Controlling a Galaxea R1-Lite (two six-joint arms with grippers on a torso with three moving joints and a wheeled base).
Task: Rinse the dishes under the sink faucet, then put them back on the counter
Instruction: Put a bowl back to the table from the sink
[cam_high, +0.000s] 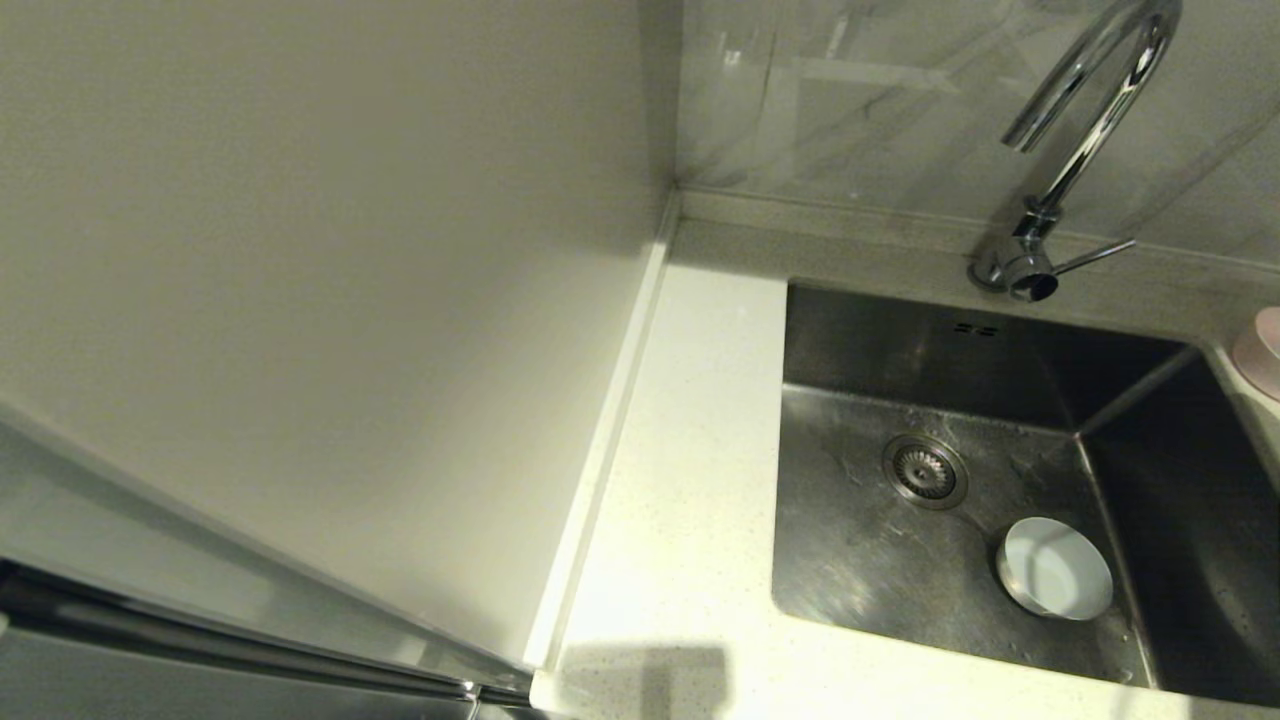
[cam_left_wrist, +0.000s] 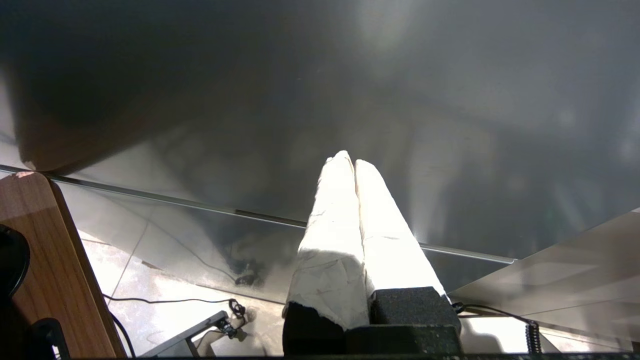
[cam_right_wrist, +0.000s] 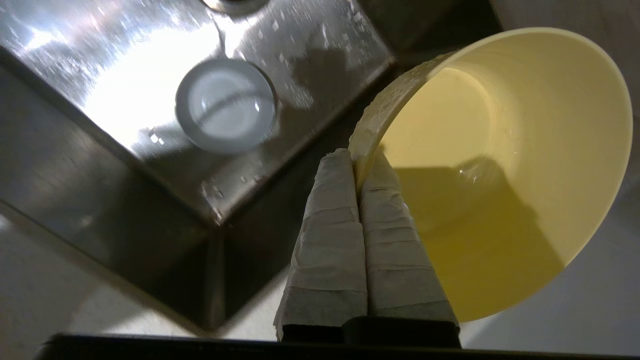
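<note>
Right gripper (cam_right_wrist: 361, 162) nearest the lens, jaws clamped on wet rim of yellow bowl (cam_right_wrist: 505, 165), held above sink (cam_high: 860, 560) edge, grey-blue bowl (cam_high: 1055, 568) on basin floor near drain strainer (cam_high: 924, 470), pink bowl (cam_high: 1262, 350) on counter (cam_high: 690, 480), left gripper (cam_left_wrist: 354, 162) parked, jaws closed on nothing.

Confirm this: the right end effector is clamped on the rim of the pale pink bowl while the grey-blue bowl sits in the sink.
Wrong colour. The right end effector grips the rim of the yellow round bowl, as the right wrist view shows. The grey-blue bowl does sit in the brushed steel sink.
</note>
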